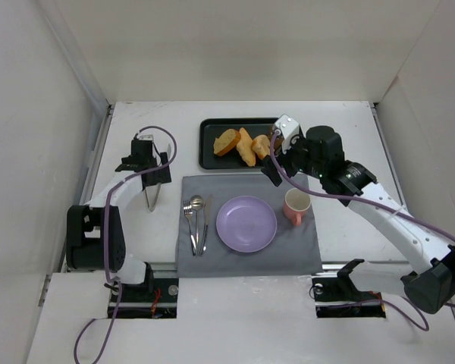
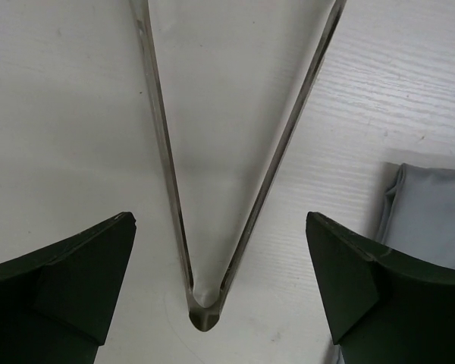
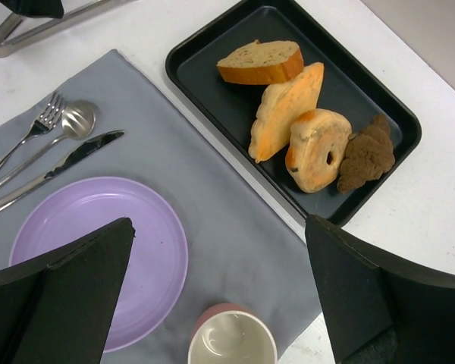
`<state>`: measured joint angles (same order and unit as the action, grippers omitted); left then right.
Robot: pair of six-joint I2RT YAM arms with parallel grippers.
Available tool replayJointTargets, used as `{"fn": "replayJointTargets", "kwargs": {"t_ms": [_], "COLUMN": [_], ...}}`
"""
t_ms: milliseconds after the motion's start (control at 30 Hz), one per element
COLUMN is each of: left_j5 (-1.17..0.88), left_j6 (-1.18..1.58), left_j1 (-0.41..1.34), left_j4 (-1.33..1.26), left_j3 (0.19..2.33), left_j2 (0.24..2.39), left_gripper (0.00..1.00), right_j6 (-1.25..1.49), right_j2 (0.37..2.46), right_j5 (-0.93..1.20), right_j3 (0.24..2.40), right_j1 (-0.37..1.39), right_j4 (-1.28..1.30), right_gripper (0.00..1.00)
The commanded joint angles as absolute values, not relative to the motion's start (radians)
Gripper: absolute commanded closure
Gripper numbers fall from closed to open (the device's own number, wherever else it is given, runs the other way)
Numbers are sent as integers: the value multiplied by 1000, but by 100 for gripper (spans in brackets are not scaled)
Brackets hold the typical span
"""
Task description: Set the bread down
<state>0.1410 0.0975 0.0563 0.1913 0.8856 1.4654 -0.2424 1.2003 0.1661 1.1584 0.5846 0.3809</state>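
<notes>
— While the bread (image 1: 227, 141) lay at the left end of the black tray (image 1: 209, 155), what did the overhead view tell you?

— That the job had hardly begun, I'd judge. The left jaws hung over the metal tongs (image 1: 152, 196) on the counter (image 1: 349, 129), just left of the grey mat (image 1: 303, 254). The purple plate (image 1: 246, 224) held nothing. The right jaws hovered at the tray's right end.

— And the left wrist view?

— The left jaws stood wide apart, one on each side of the tongs and touching neither arm. Fetching the tool looked like the step in hand. Next they would need to drop and close on both arms without squeezing the tongs fully shut.

— The right wrist view?

— The right jaws were open and empty. The bread sat at the tray's far end, just beside an elongated golden piece (image 3: 284, 110) and well apart from the plate.
</notes>
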Motion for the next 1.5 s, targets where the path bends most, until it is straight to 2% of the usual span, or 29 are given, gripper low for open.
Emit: {"fn": "replayJointTargets", "kwargs": {"t_ms": [0,267,633,1300,1467], "left_j5": [179,161,127,11,2], "left_j6": [86,77,67,49,49], "left_j1": [54,54,25,-20,-20], "left_j4": [202,212,212,201,210], "left_j3": [936,954,963,963,973], "left_j2": [1500,1571,1623,1660,1678], "left_gripper": [7,8,17,20,25], "right_j6": [-253,-253,-253,-253,-253], "right_j2": [1166,1166,1166,1166,1166], "right_j5": [181,181,181,190,190], "right_j3": [1197,1197,1197,1187,1187], "right_j1": [594,594,594,594,594], "right_j4": [364,364,364,364,364], "right_gripper": [0,0,0,0,0]}}
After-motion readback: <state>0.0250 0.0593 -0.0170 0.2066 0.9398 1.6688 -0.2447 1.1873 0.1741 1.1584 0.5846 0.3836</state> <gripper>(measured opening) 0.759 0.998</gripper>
